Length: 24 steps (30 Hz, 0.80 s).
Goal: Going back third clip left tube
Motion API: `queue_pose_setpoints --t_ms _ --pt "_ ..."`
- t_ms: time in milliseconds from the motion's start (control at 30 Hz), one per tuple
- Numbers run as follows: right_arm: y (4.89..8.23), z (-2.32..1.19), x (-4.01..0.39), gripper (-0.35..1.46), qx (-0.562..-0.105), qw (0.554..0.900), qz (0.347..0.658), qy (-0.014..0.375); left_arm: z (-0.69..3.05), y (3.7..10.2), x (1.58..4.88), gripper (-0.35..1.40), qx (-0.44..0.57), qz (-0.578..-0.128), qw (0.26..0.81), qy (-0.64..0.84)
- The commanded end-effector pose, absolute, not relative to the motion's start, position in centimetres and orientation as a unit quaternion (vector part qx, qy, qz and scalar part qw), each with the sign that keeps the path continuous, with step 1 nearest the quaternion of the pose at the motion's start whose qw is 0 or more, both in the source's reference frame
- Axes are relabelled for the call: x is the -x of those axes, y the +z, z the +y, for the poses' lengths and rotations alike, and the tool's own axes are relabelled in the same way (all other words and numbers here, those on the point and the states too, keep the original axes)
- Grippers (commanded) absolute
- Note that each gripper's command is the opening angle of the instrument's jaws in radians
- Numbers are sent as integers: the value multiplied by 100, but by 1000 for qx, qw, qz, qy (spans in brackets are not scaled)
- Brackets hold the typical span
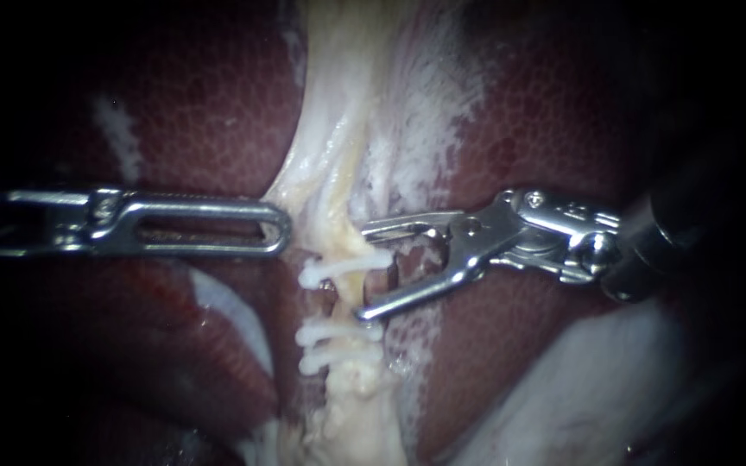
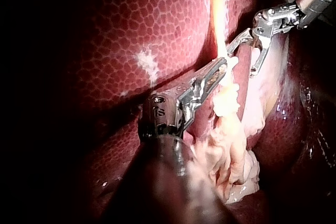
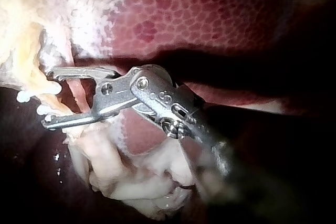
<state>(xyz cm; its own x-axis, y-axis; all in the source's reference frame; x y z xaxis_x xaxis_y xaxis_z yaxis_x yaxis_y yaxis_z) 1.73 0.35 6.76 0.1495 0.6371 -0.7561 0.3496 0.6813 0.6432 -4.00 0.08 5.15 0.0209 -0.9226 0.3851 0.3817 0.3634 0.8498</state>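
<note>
A pale yellowish tube [image 1: 349, 298] runs down the middle between dark red liver lobes. Three white clips cross it: one upper clip [image 1: 338, 267] and two close together lower down [image 1: 338, 345]. My right instrument [image 1: 363, 272] comes in from the right with its jaws open, tips above and below the upper clip's right end and gripping nothing. In the right wrist view a thin pink strand [image 3: 79, 95] shows in the gap between those jaws [image 3: 48, 98]. My left instrument [image 1: 282, 229] is shut on the pale tissue beside the tube, which tents toward it; the left wrist view shows the same hold [image 2: 220, 69].
Mottled red liver [image 1: 218, 95] lies on both sides. White fibrous tissue [image 1: 425, 95] spreads above the clips. A lumpy pale stump [image 1: 356, 414] hangs below the lower clips. A smooth pale fold [image 1: 580, 388] lies at the lower right.
</note>
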Motion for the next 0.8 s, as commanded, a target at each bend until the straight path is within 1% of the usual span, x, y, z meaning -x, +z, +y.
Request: queue_pose_setpoints --t_ms 33,200,400,633,800 --pt "675 35 -168 60 -383 654 643 111 8 515 400 -35 -273 -496 660 -494" --pt "671 31 -137 60 -379 658 640 122 8 515 400 -35 -273 -496 660 -494" --pt "662 24 -101 60 -349 670 646 110 8 516 400 -35 -273 -496 660 -494" --pt "650 31 -82 60 -330 687 641 92 8 516 400 -35 -273 -496 660 -494" --pt "636 38 -73 60 -316 696 639 90 8 516 400 -35 -273 -496 660 -493"
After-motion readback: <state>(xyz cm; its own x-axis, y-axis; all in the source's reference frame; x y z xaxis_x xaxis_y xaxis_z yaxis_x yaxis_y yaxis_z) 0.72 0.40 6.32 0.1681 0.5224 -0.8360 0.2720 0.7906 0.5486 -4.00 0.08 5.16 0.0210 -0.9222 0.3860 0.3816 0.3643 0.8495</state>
